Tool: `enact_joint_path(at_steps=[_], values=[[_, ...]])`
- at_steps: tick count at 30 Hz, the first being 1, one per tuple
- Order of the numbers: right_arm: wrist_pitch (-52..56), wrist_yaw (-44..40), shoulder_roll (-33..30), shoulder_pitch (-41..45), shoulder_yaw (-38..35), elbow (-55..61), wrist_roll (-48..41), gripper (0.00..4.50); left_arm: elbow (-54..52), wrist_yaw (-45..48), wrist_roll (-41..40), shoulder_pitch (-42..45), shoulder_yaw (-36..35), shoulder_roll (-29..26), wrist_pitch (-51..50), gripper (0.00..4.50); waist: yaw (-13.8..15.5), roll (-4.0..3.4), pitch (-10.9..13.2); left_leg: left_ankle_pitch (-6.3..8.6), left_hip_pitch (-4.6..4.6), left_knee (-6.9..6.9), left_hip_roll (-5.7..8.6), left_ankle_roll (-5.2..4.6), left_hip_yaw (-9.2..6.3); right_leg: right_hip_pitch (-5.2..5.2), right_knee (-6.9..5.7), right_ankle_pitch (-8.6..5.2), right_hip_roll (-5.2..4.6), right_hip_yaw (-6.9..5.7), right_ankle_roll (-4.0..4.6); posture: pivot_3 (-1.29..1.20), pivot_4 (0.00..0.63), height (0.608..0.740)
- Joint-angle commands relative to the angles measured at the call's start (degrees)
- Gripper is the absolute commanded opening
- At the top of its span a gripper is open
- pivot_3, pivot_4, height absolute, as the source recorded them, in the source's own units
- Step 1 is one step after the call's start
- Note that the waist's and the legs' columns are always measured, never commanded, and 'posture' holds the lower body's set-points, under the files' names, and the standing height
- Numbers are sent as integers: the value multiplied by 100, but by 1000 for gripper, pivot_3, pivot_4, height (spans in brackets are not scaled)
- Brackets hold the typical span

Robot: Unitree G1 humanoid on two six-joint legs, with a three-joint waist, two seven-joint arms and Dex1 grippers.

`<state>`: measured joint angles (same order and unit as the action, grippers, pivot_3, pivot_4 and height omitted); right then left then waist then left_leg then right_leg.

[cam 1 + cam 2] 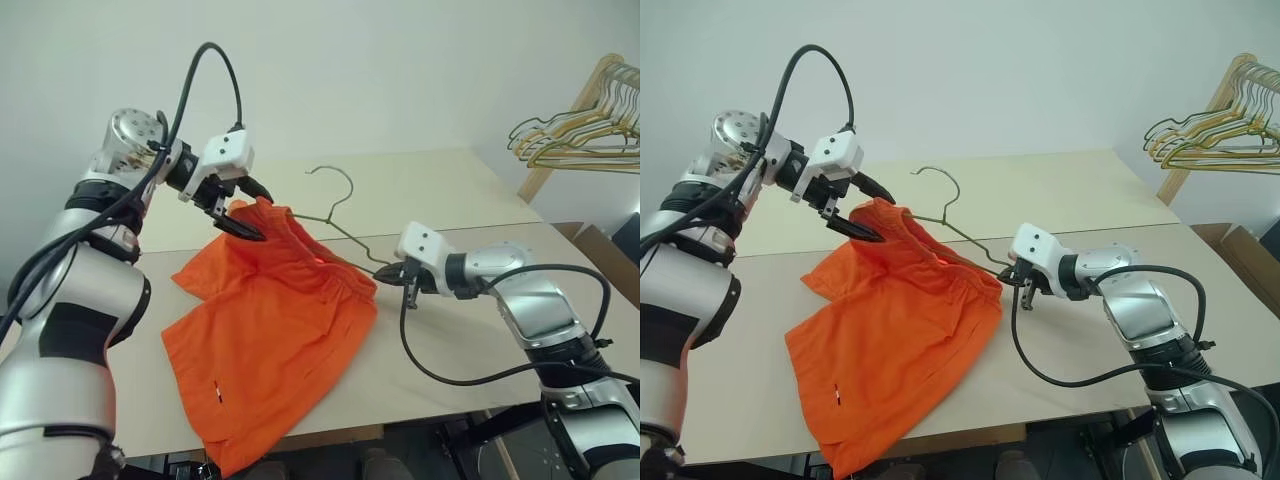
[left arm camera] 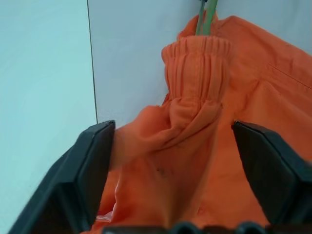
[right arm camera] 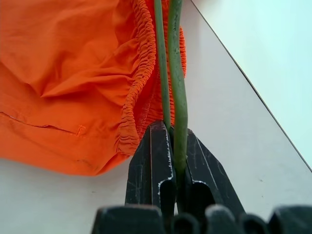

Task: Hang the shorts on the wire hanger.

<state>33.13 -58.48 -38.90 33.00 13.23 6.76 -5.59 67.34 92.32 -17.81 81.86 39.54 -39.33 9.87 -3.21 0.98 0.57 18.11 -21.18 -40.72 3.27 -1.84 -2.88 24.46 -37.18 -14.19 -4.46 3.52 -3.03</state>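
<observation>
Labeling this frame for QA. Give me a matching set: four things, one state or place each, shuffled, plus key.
Things:
1. shorts
2. wire hanger
3. left gripper
4. spare hangers

States:
A. open, fingers either side of a cloth fold
B. clamped at one end by the right gripper
C. hung on a wooden rack beyond the table
D. orange, partly over the table's near edge

Pairs: 1-D, 2-B, 3-A, 4-C

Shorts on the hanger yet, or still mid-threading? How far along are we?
Partly done: the wire hanger is already inside the waistband of the shorts, its hook poking out. In hand: the right gripper clamps the hanger's end, and the left gripper straddles the bunched waistband, jaws open. Left: spreading the waistband along the hanger and lifting.
</observation>
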Motion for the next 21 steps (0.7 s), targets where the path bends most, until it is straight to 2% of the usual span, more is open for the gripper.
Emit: enact_joint_path(at_steps=[1,9,10,18,21], values=[[-144,68,-14,124,-35,210,22,0,17,18,8,192,-12,-18,-20,2999,-8,0,0,1,0,-1,0,-1,0,0,-1,0,0,0,0,-66,0,740],[-595,130,22,53,-56,258,124,0,124,18,197,140,-54,51,74,267,-57,1,0,1,0,-2,0,-2,0,-1,-2,1,0,0,-2,-68,0,740],[-634,157,31,47,-60,264,130,0,133,18,216,134,-68,59,77,85,-58,1,1,1,0,-1,0,-2,0,-1,-2,1,-1,0,-2,-69,0,740],[-1212,376,105,-86,-127,256,218,0,90,18,313,94,16,14,206,85,-71,1,1,1,0,-2,0,-2,0,-1,-3,1,-1,1,-3,-72,0,740],[-1222,258,48,-144,-136,299,142,849,12,18,263,74,104,-64,318,0,-79,1,1,1,0,-2,0,-2,1,-1,-3,1,-1,3,-3,-71,0,740]])
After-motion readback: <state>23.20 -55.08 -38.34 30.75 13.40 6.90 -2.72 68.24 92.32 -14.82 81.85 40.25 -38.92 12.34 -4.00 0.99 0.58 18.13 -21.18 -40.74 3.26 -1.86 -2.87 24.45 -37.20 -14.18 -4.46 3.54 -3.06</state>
